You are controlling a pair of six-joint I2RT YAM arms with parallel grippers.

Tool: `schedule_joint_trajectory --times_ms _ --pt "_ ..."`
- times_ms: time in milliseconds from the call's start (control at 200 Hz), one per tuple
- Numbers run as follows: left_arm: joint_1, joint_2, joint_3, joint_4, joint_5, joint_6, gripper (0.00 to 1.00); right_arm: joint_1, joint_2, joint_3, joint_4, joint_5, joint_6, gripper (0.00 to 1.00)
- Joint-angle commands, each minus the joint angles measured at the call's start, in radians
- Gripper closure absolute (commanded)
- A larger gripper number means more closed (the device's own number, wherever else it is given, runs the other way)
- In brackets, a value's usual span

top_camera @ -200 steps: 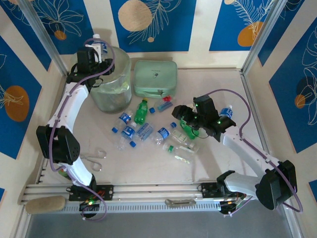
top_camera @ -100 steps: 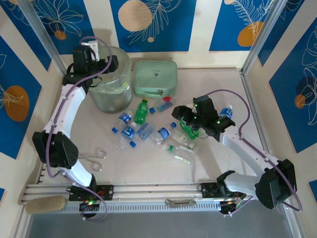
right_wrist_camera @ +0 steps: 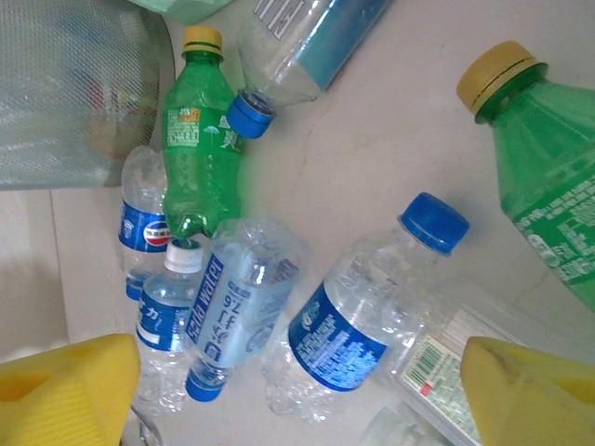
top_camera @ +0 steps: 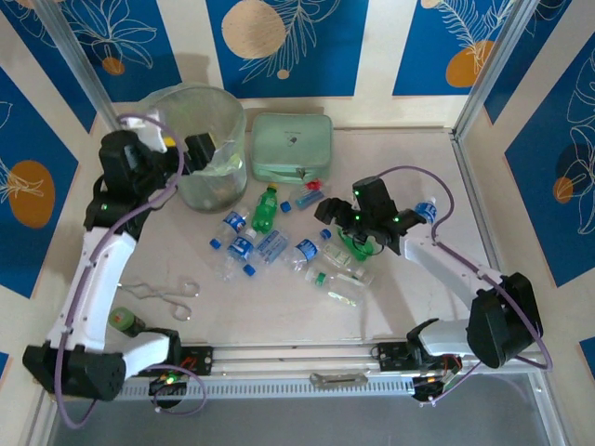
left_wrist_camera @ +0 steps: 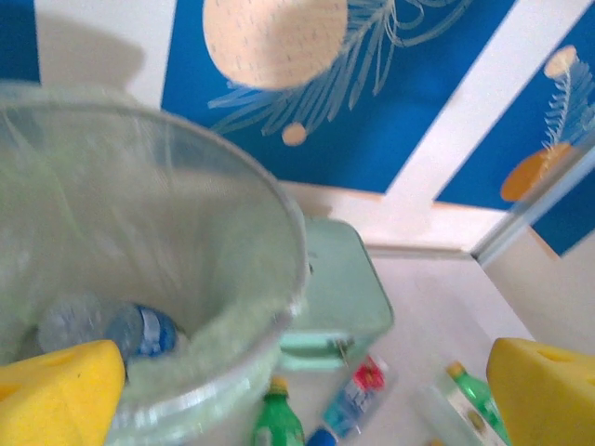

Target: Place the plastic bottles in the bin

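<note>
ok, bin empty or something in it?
Not empty. The left wrist view shows a clear, blue-labelled bottle lying at the bottom of the bin.

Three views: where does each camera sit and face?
Top external: above and behind, looking down at the table; both arms, left gripper at the bin, right gripper over plastic bottles.
Left wrist: on the left arm, facing into the bin; yellow fingertips.
Right wrist: looks down on plastic bottles; yellow fingertips.
All share the green bottle.

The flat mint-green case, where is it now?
In the top view, the case lies far back on the table, just right of the bin and beyond the scattered bottles.
</note>
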Motion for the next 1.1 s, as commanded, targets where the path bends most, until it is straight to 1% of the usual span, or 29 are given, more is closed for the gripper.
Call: schedule_joint_trajectory --times_ms 0,25,130,300,460,545,670,735,855,985,1095 --pt "-0.008 -0.085 -0.106 -0.023 0.096 -0.063 0.00 0.018 0.021 0.054 0.026 -0.020 -0.014 0.03" --pt "-0.010 -0.101 -0.131 -0.031 0.097 -0.074 0.00 0.021 0.027 0.060 0.027 -0.016 -0.016 0.00" --pt "-0.021 -0.161 -0.233 -0.044 0.112 -0.110 0.00 0.035 0.046 0.080 0.033 0.003 -0.016 0.01" --pt "-0.052 -0.204 -0.356 -0.086 0.101 -0.154 0.00 0.056 0.075 0.112 0.034 0.012 -0.016 0.01" --pt "-0.118 -0.222 -0.482 -0.070 0.068 -0.204 0.00 0.069 0.077 0.110 0.031 0.004 -0.021 0.01" --pt "-0.171 -0.216 -0.531 -0.066 0.021 -0.211 0.00 0.071 0.073 0.105 0.025 0.004 -0.023 0.01" --pt "-0.245 -0.182 -0.596 -0.042 -0.079 -0.199 0.00 0.070 0.060 0.091 0.019 0.013 -0.022 0.01" --pt "-0.269 -0.149 -0.619 -0.024 -0.112 -0.194 0.00 0.069 0.053 0.084 0.014 0.016 -0.019 0.01" --pt "-0.292 -0.084 -0.622 -0.022 -0.158 -0.192 0.00 0.068 0.043 0.077 0.001 0.024 -0.019 0.01" --pt "-0.305 -0.018 -0.602 -0.047 -0.228 -0.144 0.00 0.068 0.033 0.066 0.000 0.034 -0.014 0.01" --pt "-0.306 0.043 -0.596 -0.046 -0.244 -0.116 0.00 0.066 0.030 0.057 0.007 0.036 -0.009 0.01"
